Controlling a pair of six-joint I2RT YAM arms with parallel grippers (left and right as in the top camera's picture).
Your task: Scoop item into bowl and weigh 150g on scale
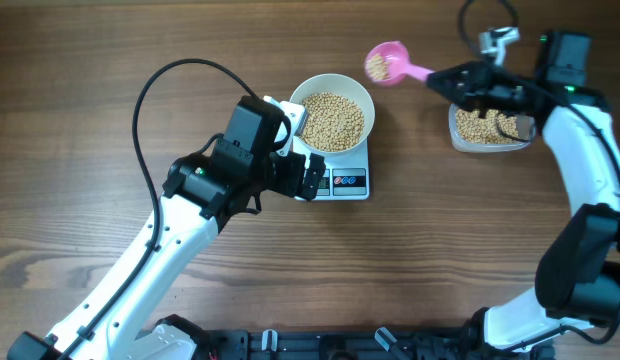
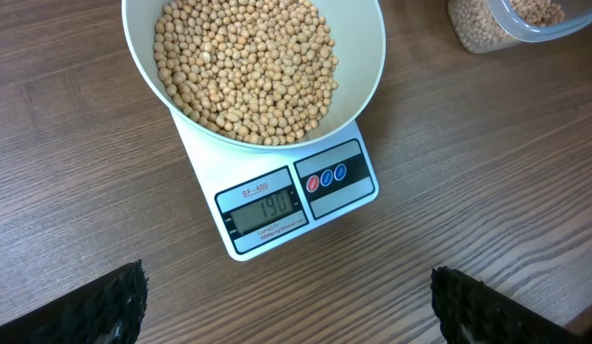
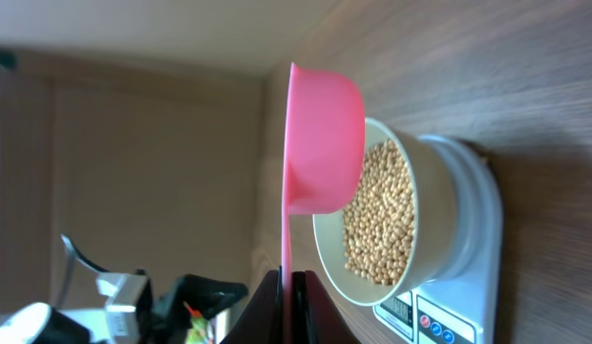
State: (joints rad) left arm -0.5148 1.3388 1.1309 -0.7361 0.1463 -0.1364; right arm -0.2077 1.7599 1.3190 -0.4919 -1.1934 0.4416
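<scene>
One reading first: the scale [image 2: 277,205] display shows what looks like 190 against a target of 150. By my judgement the bowl [image 2: 368,57] is over, so beans [image 2: 243,67] must come out, not go in.

Right end effector [image 3: 289,311]: pressed together on the handle of the pink scoop [image 1: 385,63]. The scoop carries a small load of beans. It sits beyond and right of the scale, clear of the bowl rim, between bowl and tub [image 1: 490,147]. Direction of travel: cannot tell.

Left end effector [image 2: 291,311]: spread wide, holding nothing, raised by the scale's left side. The wrist view shows both fingers clear of the scale. The overhead view overlaps its left edge, but it is raised, not in contact.

Doing the step well (judgement):
- Empty this load into the tub, not the bowl.
- Hold the scoop level in transit, since beans roll and there is bare desk right of the scale.
- Take shallow part-scoops off the top. Do not lean on the rim, as that falsifies the reading.
- Lift fully clear, let the display settle, then read.
- Near target, move a few beans at a time.
- Keep the left end effector off the scale.

Position: the bowl with beans sits on the scale, behind the display. The right end effector is well right of the scale, above the tub, with the scoop reaching back toward the scale.
</scene>
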